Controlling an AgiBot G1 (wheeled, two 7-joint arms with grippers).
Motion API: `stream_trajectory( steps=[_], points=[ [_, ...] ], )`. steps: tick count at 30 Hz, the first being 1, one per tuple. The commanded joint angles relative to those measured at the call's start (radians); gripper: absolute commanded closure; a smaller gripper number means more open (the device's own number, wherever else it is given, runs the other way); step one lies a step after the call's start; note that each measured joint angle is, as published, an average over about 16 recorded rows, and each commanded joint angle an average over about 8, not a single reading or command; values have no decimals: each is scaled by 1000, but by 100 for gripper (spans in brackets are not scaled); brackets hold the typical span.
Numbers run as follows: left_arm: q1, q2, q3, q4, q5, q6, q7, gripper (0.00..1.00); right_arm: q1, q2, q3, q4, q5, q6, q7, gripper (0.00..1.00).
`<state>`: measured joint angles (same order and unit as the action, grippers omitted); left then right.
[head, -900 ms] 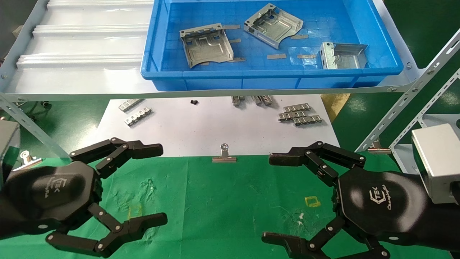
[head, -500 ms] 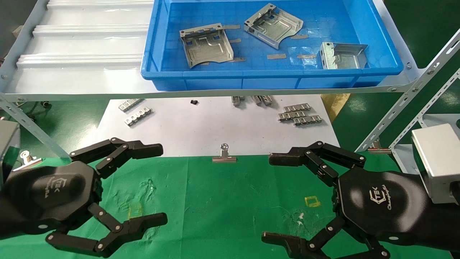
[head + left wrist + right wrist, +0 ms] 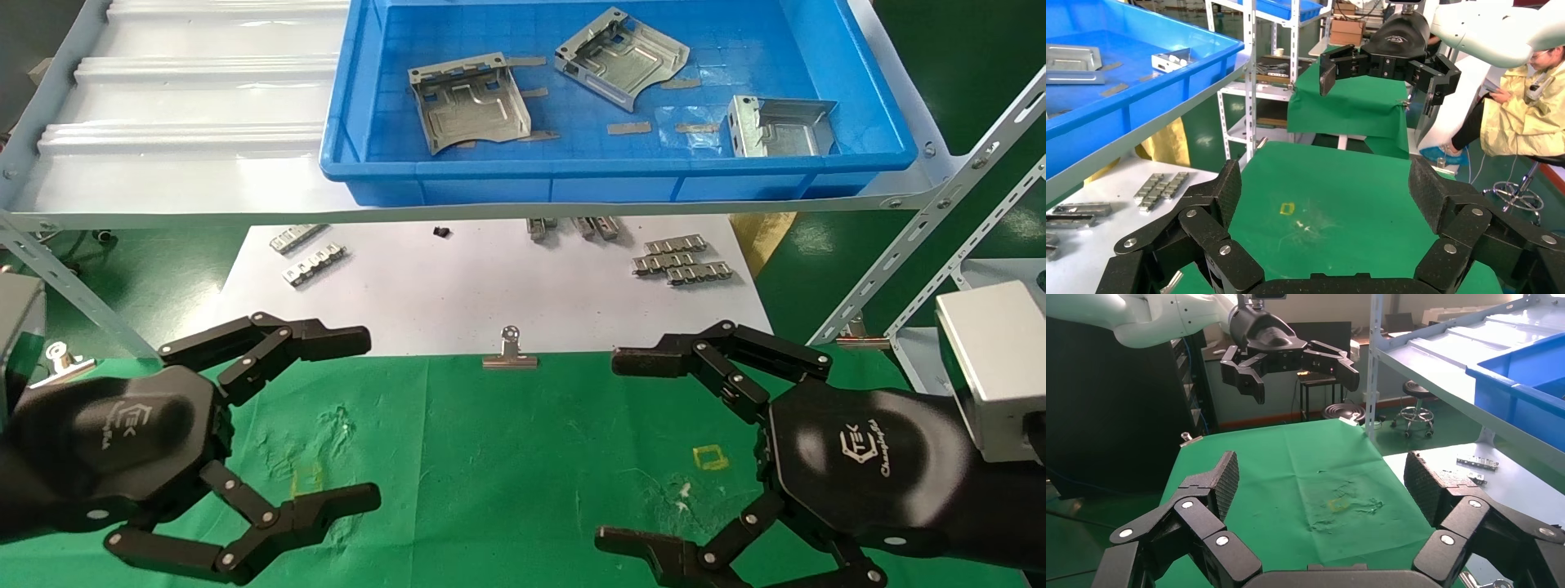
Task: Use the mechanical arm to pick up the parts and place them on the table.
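Three shiny grey sheet-metal parts lie in a blue tray (image 3: 572, 171) on the raised shelf: one at the left (image 3: 470, 102), one in the middle (image 3: 621, 55), one at the right (image 3: 780, 126). Two of them also show in the left wrist view (image 3: 1073, 58). Both grippers hover high over the green table (image 3: 523, 457), well short of the tray. My left gripper (image 3: 365, 416) (image 3: 1324, 196) is open and holds nothing. My right gripper (image 3: 614, 449) (image 3: 1321, 484) is open and holds nothing, beside a yellow square mark (image 3: 709, 457).
The pale grey ribbed shelf (image 3: 188, 122) overhangs a white sheet (image 3: 490, 286) with ridged clip strips (image 3: 678, 260) and a binder clip (image 3: 510, 353) at its near edge. Slotted shelf struts (image 3: 923, 237) slant down at the right. A seated person in yellow (image 3: 1523, 116) is beyond the table.
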<state>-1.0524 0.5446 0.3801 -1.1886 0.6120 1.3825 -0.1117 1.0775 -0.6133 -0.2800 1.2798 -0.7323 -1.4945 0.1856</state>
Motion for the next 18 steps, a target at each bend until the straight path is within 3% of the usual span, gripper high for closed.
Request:
stream_trajectory(
  steps=[1,18],
  points=[
    [0,0,0,0,0,0,0,0,0,0,0,0,0,0,0,0],
    [0,0,0,0,0,0,0,0,0,0,0,0,0,0,0,0]
  ],
)
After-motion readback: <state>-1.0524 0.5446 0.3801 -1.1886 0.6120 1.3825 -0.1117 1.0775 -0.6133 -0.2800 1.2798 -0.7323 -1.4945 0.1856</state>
